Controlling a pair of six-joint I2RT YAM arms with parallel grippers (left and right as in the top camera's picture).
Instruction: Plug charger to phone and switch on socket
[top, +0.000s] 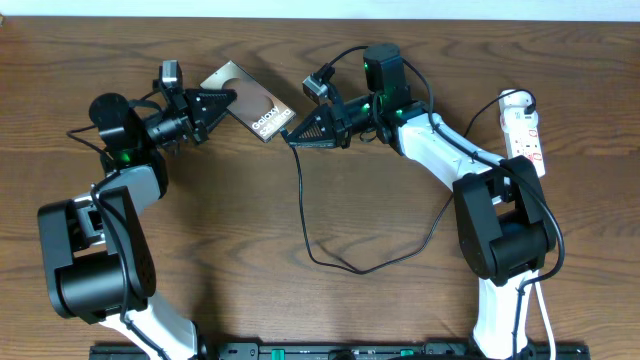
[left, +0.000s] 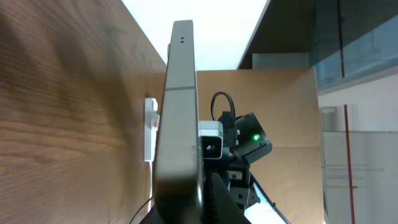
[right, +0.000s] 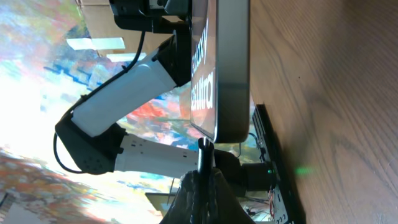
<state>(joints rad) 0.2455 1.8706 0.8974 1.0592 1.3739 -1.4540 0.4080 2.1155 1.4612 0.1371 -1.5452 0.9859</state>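
Left tool (top: 220, 101) clamps the phone (top: 252, 103), right tool (top: 297, 137) pinches the charger (top: 300, 195) at its label-end edge.

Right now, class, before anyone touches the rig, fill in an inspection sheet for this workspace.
Surface: brown wood-grain table.
Job's things: phone gripped at its unlabelled end; charger tip at the phone's labelled end, seating cannot be told; socket flat at the right edge.
Clutter: nothing seen.
Grippers: left gripper shut on the phone; right gripper shut on the charger tip.
Cables: charger cable loops slack across the table.
Surroundings: black rail along the front edge.
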